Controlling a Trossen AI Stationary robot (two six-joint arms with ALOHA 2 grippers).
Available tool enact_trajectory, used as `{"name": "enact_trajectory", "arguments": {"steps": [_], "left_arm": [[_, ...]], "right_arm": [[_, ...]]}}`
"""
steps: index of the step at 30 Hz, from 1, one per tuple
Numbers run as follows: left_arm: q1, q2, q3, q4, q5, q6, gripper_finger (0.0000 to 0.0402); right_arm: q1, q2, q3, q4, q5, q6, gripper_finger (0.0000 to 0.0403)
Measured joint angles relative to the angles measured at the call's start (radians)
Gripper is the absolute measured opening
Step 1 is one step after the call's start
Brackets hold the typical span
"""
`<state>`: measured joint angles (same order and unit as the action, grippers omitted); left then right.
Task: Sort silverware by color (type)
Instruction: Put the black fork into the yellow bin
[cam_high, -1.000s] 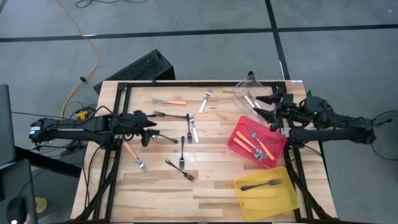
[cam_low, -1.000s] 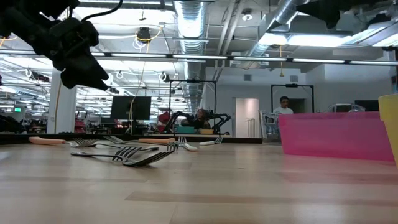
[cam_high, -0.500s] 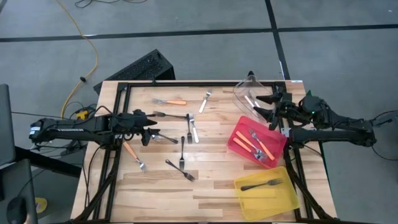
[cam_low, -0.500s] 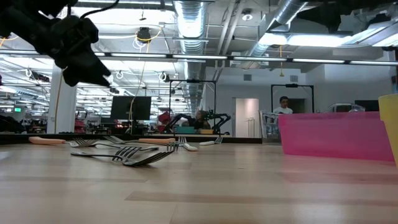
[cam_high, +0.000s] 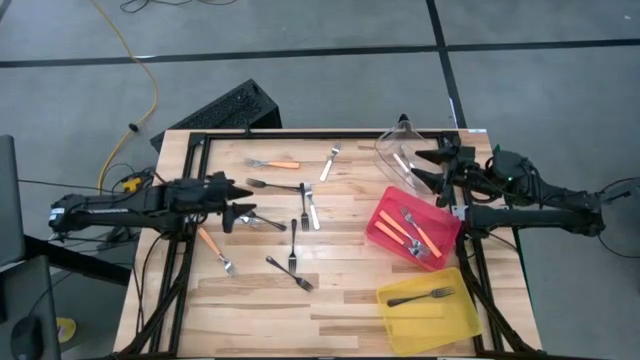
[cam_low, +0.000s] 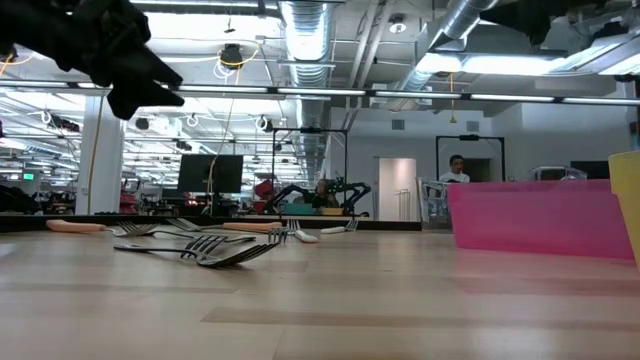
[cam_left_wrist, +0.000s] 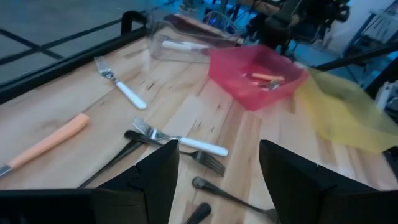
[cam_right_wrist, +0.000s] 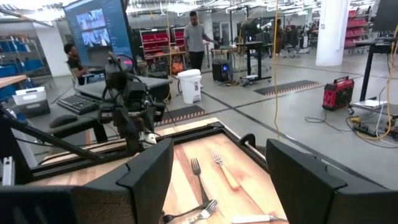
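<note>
Left gripper (cam_high: 240, 203): fingers spread, holding nothing, left-centre of the high view above scattered forks.
Right gripper (cam_high: 425, 168): released wide, upper right, over the clear plastic bin (cam_high: 400, 145) at the table's far edge.
Loose black forks (cam_high: 292, 240): mid-table.
Red bin (cam_high: 385, 212): orange-handled forks inside.
Yellow bin (cam_high: 455, 318): black fork, lower right corner.
Open room: bare wooden table (cam_high: 340, 300) along the lower edge.

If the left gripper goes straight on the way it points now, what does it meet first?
Probably the white-handled fork lying just ahead of the open left gripper, though depth is unclear; the red bin lies farther on.
</note>
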<state>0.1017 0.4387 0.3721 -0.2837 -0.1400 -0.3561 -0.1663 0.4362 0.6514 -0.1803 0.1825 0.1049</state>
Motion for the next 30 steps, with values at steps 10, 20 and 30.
{"name": "enact_trajectory", "arguments": {"steps": [10, 20, 30], "left_arm": [[0.000, -0.019, 0.000, -0.005, 0.022, 0.005, 0.0206], [0.000, -0.031, 0.072, 0.015, 0.051, -0.012, 0.0206], [0.000, -0.083, 0.191, 0.017, 0.081, 0.101, 0.0206]], "right_arm": [[0.000, 0.001, 0.000, -0.001, 0.001, -0.027, 0.0281], [0.000, -0.015, 0.078, -0.012, 0.001, -0.051, 0.0281], [0.010, -0.096, 0.180, -0.158, -0.009, -0.136, 0.0281]]}}
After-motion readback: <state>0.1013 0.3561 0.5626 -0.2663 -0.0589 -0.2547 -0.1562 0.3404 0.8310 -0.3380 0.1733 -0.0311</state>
